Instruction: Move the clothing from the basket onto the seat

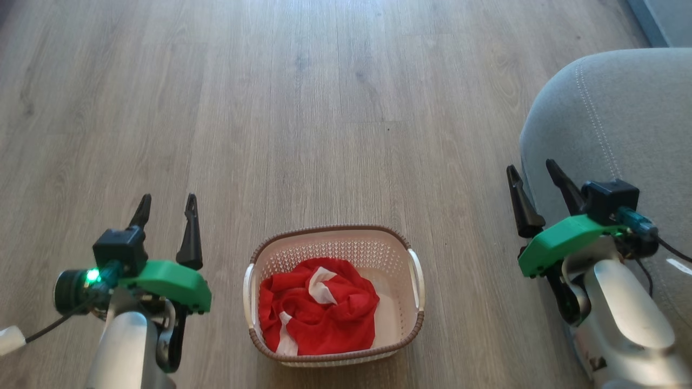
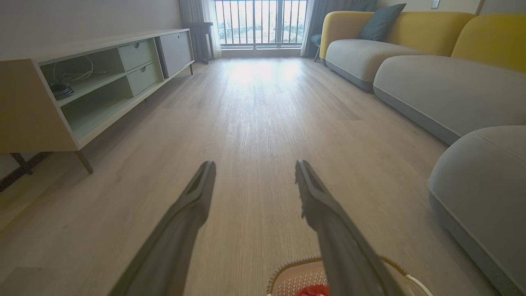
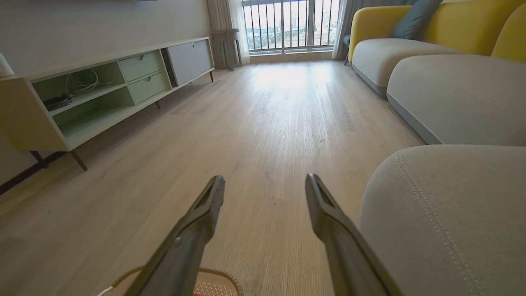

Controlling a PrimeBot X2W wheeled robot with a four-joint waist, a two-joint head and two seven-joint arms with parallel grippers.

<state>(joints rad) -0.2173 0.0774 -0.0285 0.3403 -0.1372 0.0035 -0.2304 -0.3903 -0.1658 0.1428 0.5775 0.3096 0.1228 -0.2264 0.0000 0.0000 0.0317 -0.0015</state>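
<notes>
- Red clothing [image 1: 319, 305] with white patches lies bunched in the cream basket [image 1: 330, 229]. In your head view the basket stands on the wood-look floor [image 1: 324, 108] between your two arms.
- In that view your left gripper [image 1: 167, 199] hovers left of the basket with its fingers spread and holding nothing.
- Your right gripper [image 1: 531, 166] hangs at the edge of the grey seat [image 1: 621, 108], fingers likewise apart and empty. The seat sits right of the basket, apart from it.
- In your left wrist view, the left gripper [image 2: 254, 163] is splayed wide above the floor. The basket rim [image 2: 287, 275] and a sliver of red show at the bottom edge, and a low cabinet [image 2: 102, 74] stands at the left.
- In your right wrist view, the right gripper [image 3: 265, 179] gapes open with the seat's rounded corner [image 3: 452, 213] just beside it.
</notes>
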